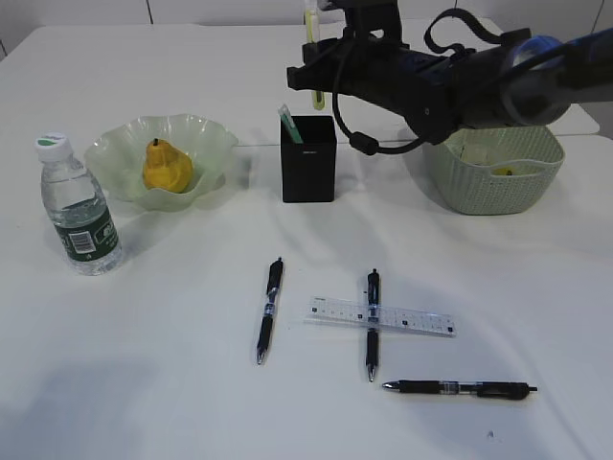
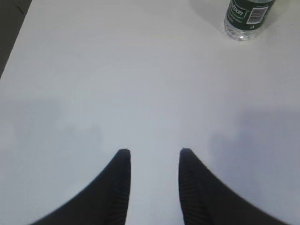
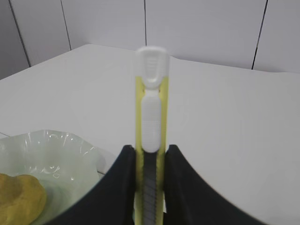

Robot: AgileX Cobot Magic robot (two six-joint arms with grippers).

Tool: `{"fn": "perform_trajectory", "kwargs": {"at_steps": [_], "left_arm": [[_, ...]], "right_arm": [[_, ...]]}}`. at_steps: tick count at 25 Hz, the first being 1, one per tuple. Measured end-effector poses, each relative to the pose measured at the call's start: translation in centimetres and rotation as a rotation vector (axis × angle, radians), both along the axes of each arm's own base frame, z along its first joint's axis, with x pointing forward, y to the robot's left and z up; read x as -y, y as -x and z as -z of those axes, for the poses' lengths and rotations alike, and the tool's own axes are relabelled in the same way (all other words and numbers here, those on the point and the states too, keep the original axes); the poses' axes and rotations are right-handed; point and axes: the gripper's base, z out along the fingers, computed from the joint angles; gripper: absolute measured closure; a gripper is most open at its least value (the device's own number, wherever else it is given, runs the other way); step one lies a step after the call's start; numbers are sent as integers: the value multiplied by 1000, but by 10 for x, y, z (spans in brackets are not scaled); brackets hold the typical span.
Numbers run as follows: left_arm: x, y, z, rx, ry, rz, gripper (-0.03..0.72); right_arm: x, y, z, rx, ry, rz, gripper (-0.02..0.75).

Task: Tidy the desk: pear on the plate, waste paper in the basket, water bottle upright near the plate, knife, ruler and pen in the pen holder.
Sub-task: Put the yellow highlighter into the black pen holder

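A yellow utility knife (image 3: pixel 151 131) is clamped upright between the narrow-set fingers of the right gripper (image 3: pixel 150 164), which is held at the top centre of the exterior frame, above and just behind the black pen holder (image 1: pixel 308 159). A green-tipped item (image 1: pixel 289 124) is seen sticking out of the holder. At the upper left of the frame, the pear (image 1: pixel 166 166) is seen lying on the frilled glass plate (image 1: pixel 207 135), with the water bottle (image 1: pixel 79 206) standing upright just left of it. The woven basket (image 1: pixel 493 172) is placed at the upper right, partly hidden by the arm. In the lower middle, the clear ruler (image 1: pixel 412 320) is crossed by one black pen (image 1: pixel 372 324); a second pen (image 1: pixel 269 310) is laid to its left and a third pen (image 1: pixel 460 388) below it. The left gripper (image 2: pixel 152 157) is held part-open and empty over the bare white table (image 2: pixel 117 70).
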Motion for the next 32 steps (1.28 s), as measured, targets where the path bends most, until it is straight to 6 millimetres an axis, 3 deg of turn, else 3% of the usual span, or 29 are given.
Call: {"fn": "perform_trajectory", "kwargs": {"at_steps": [6,14,18,28,32], "left_arm": [[0,0,0,0,0,0,449],[0,0,0,0,0,0,449],[0,0,0,0,0,0,449],[0,0,0,0,0,0,449],[0,0,0,0,0,0,449]], "right_arm": [[-3,-7,16,-7,2,-4,584],[-8,-23,22,-2,1,1,584],[-8,-25,32,-48,22,9,584],[-9,-25,34,-57,41,4,584],[-9,-28,48,-79,49,4,584]]}}
